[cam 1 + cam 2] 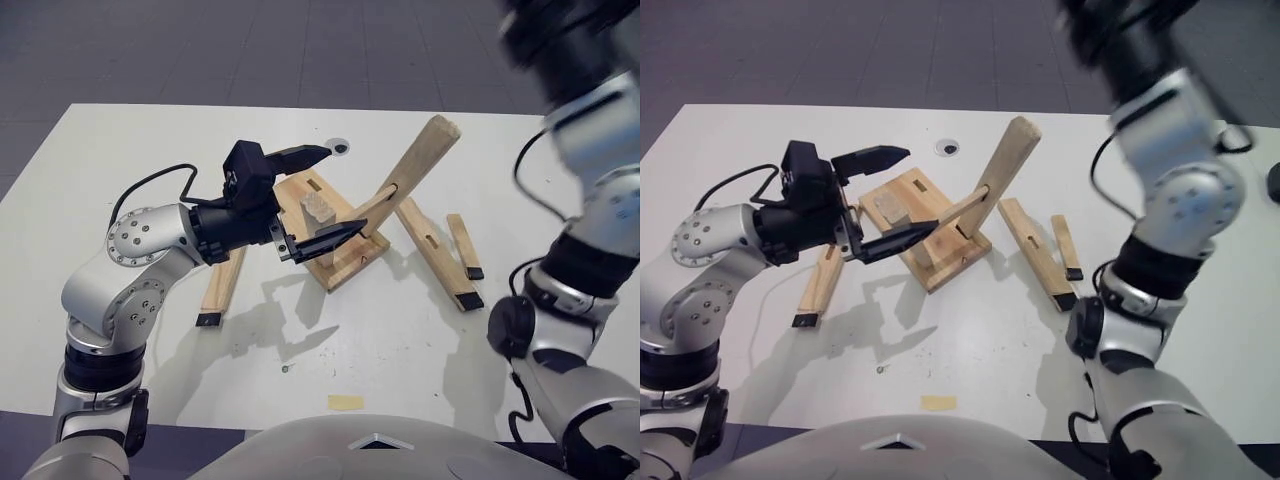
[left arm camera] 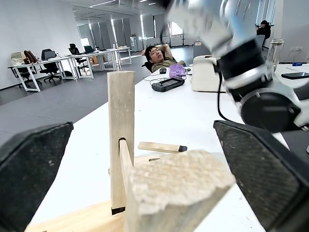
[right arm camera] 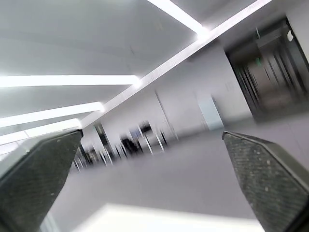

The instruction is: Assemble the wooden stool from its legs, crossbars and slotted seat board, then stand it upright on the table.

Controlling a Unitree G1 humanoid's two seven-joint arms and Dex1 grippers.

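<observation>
White table in an open office, with the left tool low over it, its fingers spread wide on either side of a long wooden leg and gripping nothing. That leg stands upright on the slotted seat board, which lies flat near the middle of the table. Just beyond it a second long leg leans tilted, a crossbar fitted into its slot. To the right a third leg lies flat with a short piece beside it; a fourth leg lies under the left arm. Up high, the right tool points at the ceiling, fingers wide apart.
</observation>
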